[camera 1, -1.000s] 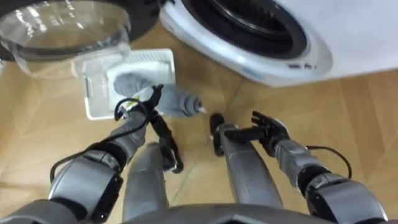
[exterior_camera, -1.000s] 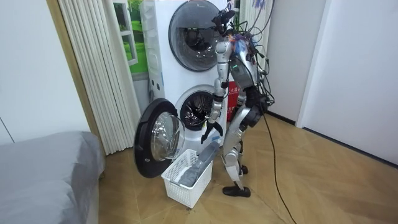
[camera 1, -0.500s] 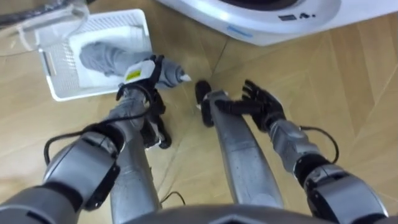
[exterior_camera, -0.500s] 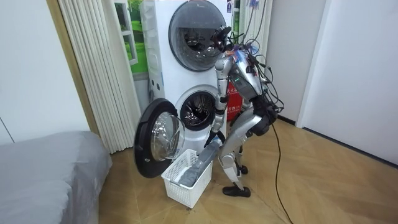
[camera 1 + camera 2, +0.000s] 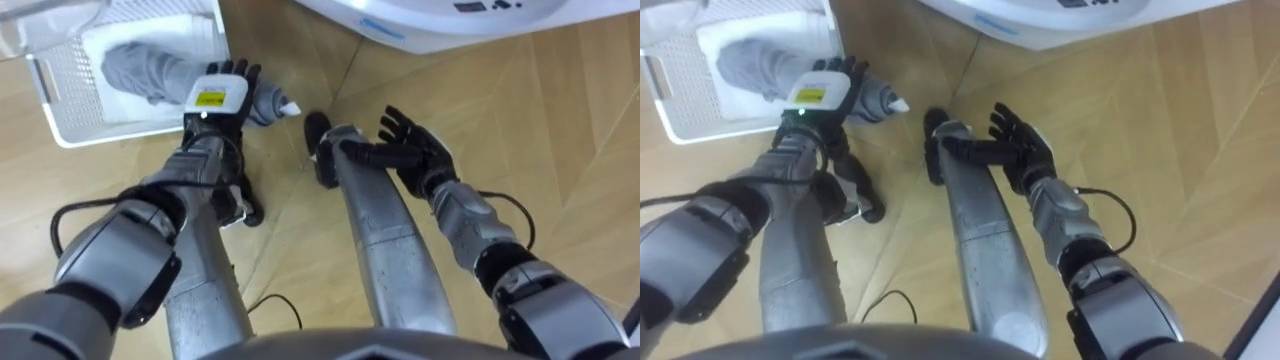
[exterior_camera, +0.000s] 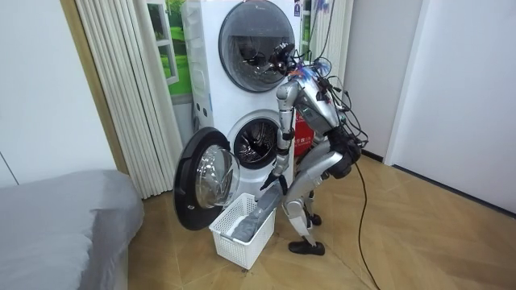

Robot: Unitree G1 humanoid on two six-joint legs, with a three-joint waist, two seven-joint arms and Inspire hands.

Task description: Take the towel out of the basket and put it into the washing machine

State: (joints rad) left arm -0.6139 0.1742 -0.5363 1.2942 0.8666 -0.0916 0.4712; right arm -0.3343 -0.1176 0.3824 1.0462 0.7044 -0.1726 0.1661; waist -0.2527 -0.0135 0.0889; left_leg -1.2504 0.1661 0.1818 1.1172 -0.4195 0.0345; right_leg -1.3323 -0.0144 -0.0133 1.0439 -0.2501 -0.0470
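1. Room view: stands bent forward at the waist before the stacked washing machine (image 6: pixel 211 97), close to its lower drum.
2. Swung wide open to the left, the lower round door (image 6: pixel 203 187).
3. Near and right of that door, on the wooden floor (image 6: pixel 387 234), a white basket (image 6: pixel 234 238).
4. Lying in the basket, a grey towel (image 5: pixel 135 68), with one end draped over the right rim and out towards the floor.
5. Reaching down on a nearly straight arm, the left hand (image 5: pixel 222 92), back upward, directly over that draped end, with towel showing to both left and right of it. Nothing is gripped, the hand being open.
6. Held out over bare floor, well right of the towel, the right hand (image 5: pixel 415 152), fingers (image 5: pixel 392 120) spread and straight, holding nothing.
7. From the room view: the bend at the waist, the open door, and the towel draped over the basket's rim below the hand. From the eye views: the hand's back across the towel's end, and the right hand's spread.
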